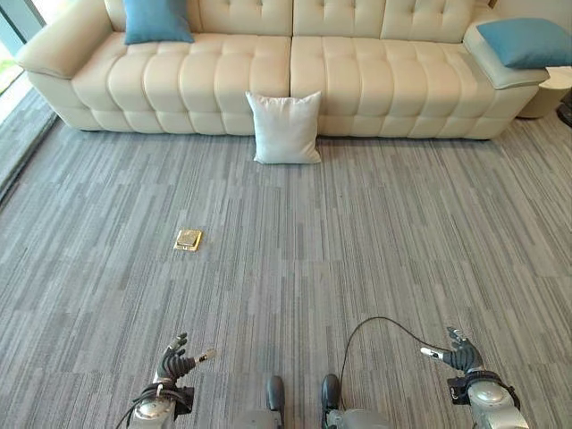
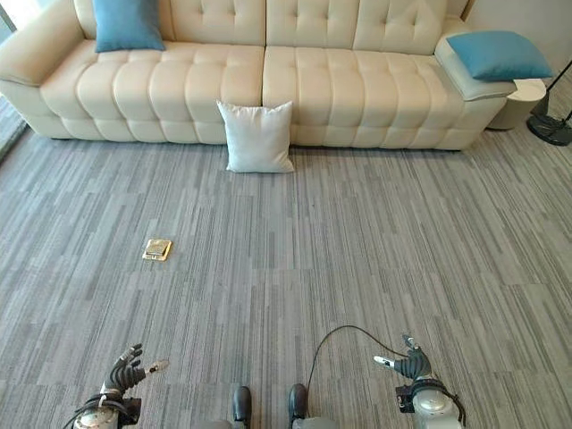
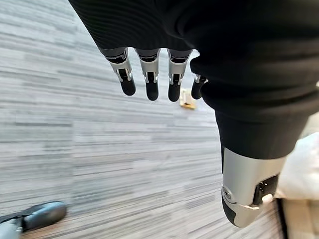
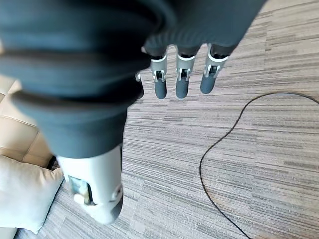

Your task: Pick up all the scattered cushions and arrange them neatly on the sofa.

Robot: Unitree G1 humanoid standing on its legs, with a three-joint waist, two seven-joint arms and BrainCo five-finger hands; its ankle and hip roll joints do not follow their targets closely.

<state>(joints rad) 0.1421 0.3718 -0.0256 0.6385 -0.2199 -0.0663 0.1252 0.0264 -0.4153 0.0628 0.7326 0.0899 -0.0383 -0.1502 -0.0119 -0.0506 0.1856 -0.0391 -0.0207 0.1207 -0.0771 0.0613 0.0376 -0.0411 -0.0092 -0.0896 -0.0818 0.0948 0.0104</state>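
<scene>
Both the left hand (image 1: pixel 175 365) and right hand (image 1: pixel 460 354) are held with fingers spread, empty. A white cushion (image 1: pixel 285 128) is propped against the sofa (image 1: pixel 357 80), far beyond the fingertips.

Bright, even daylight, stronger at the left near the sofa (image 1: pixel 286 71). Soft, faint shadows on the carpet (image 1: pixel 357 250). Blurred dark covers close to both wrist cameras.

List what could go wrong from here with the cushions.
1. The white cushion stands on the carpet, leaning against the sofa; a careless reach may tip it flat.
2. The brass floor plate lies ahead of the left hand and might catch a foot.
3. One blue cushion sits on the sofa arm and could slide off if bumped.
</scene>
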